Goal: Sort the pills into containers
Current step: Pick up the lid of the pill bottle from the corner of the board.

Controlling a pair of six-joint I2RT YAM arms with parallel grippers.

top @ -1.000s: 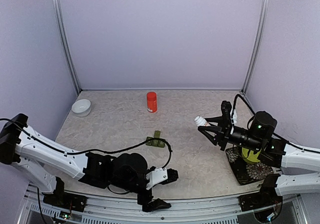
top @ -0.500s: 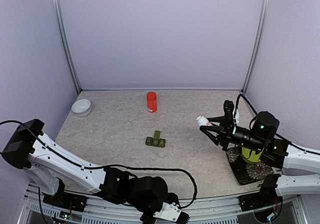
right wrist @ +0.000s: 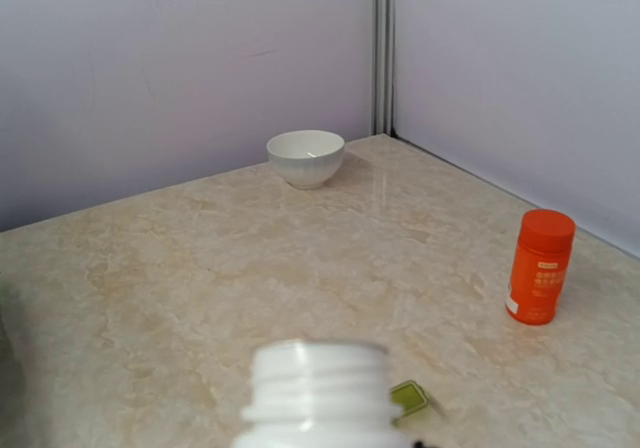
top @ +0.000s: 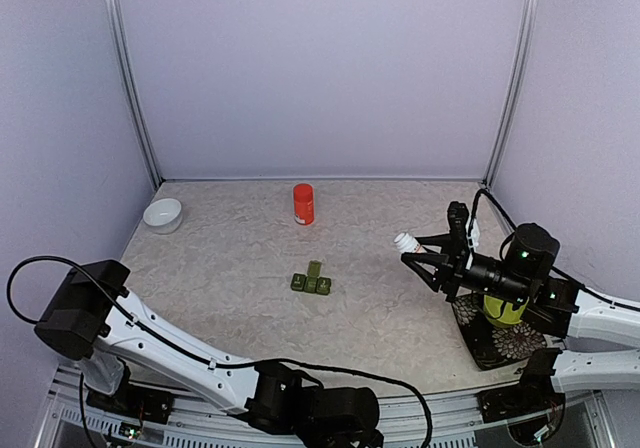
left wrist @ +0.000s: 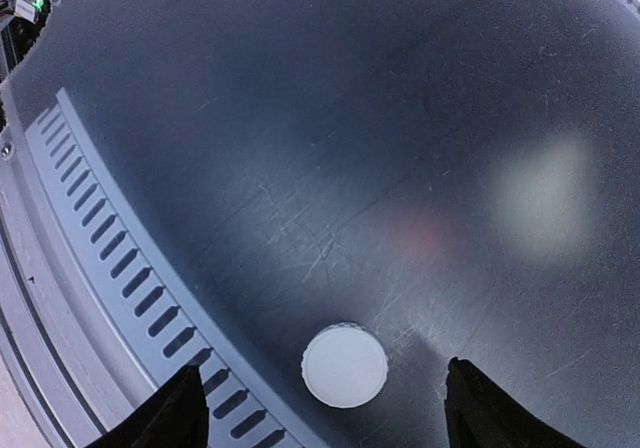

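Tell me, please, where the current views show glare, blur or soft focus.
Left wrist: the glossy dark surface carries hazy pale and reddish reflections, while the white cap is sharp. Right wrist: the white bottle, close to the lens, is soft; the white bowl and red-orange bottle are crisp. Top external: even light, faint shadows, no glare.

The beige marbled table (top: 400,298) carries a white bowl (top: 162,214) at ten o'clock, a red-orange bottle (top: 303,204) at twelve, the dark green pill box (top: 312,281) near centre, and a dark patterned mat (top: 480,340) at four.

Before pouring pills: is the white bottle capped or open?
Open. The white bottle shows bare neck threads, no cap.
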